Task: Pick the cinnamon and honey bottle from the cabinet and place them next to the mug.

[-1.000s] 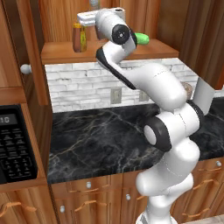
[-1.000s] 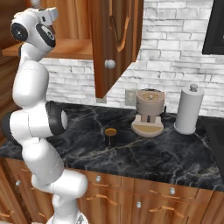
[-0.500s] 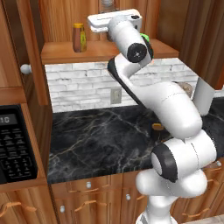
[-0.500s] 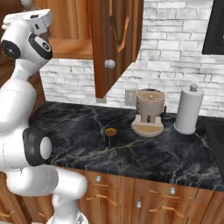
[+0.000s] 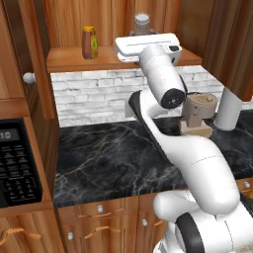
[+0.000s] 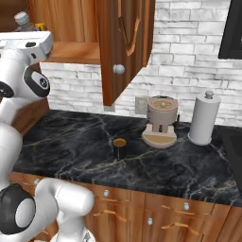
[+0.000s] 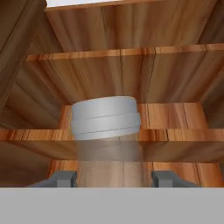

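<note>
Hand [image 7: 112,178] closed on the cinnamon [image 7: 107,135], lifted off the cabinet [image 5: 123,58] shelf, honey bottle [image 5: 89,42] well left.

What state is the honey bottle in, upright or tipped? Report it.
Upright. The honey bottle stands on the cabinet shelf, yellow cap on top, apart from the cinnamon.

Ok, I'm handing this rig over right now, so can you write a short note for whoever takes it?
Gripper: holding the cinnamon, lifted off the cabinet shelf; grasp closed.
Honey bottle: standing further left on the same shelf, untouched.
Mug: on the black counter, near the beige appliance.
Done: nothing placed.
Left: move the cinnamon, then the honey bottle, next to the mug.
</note>
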